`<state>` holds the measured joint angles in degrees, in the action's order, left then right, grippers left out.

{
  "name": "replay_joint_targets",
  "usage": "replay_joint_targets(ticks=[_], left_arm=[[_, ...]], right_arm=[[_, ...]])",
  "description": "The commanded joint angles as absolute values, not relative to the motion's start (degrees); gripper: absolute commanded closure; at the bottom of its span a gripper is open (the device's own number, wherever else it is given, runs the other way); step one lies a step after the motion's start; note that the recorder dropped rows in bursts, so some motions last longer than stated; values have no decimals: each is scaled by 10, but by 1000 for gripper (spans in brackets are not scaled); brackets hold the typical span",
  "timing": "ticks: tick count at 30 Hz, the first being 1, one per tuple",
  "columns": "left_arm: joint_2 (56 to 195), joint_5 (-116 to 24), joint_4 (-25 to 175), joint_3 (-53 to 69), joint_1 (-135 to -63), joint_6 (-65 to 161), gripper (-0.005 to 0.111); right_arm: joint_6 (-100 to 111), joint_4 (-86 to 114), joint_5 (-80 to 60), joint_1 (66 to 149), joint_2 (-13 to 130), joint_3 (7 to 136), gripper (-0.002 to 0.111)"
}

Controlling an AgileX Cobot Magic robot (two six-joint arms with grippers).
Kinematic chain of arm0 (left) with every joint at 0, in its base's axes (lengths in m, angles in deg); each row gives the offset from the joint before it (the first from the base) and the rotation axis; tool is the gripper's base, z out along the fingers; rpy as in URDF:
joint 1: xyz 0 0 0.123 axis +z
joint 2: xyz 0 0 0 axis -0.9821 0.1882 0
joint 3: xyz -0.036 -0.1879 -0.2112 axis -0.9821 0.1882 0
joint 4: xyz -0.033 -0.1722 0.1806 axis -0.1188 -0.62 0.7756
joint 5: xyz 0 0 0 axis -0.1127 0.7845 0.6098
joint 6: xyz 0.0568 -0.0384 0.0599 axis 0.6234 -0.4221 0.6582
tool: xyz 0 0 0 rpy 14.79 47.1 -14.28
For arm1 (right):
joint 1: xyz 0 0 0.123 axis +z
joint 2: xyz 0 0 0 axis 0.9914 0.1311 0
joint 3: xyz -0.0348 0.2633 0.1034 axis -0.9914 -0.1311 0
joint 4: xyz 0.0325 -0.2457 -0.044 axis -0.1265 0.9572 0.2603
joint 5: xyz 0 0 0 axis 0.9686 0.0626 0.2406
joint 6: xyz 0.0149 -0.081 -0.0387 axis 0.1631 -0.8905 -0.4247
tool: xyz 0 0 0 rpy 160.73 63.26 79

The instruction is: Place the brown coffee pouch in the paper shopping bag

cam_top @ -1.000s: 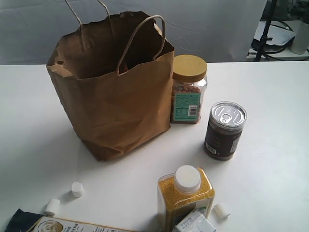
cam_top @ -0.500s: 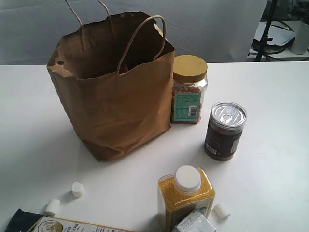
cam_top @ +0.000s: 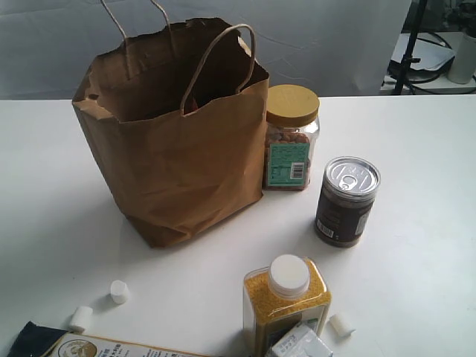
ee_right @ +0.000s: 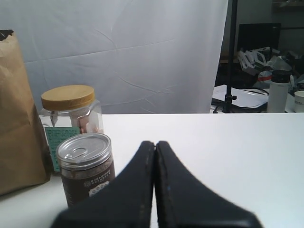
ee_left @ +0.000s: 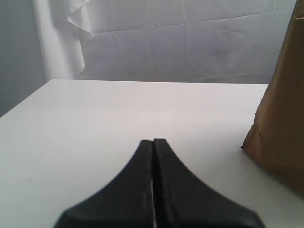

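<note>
The paper shopping bag [cam_top: 178, 163] stood upright with its mouth open. The brown coffee pouch lay nowhere in the open around the bag, and an orange-red sliver [cam_top: 190, 105] just inside the bag's mouth was possibly its label, though too little showed to confirm. Judged a light, crushable kraft pack, it would best be gripped across mid-body, below the crimp. The left gripper [ee_left: 153, 141], held low beside the bag, and the right gripper [ee_right: 155, 142], level on the bag's right side, each had jaws pressed together on nothing.

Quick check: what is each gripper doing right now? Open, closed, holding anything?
Left gripper: closed, jaws pressed together, holding nothing.
Right gripper: closed, jaws pressed together, holding nothing.
</note>
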<state>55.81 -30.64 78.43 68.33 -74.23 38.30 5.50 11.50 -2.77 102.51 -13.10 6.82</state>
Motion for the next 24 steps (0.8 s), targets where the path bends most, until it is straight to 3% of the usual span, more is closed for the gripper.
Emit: replay_joint_targets(ticks=[1,24], left_arm=[[556,-308,787,685,-740,381,107],[556,-308,787,685,-740,381,107]], right_arm=[[56,119,-28,1023,-135,66,108],[56,119,-28,996,-135,66,108]])
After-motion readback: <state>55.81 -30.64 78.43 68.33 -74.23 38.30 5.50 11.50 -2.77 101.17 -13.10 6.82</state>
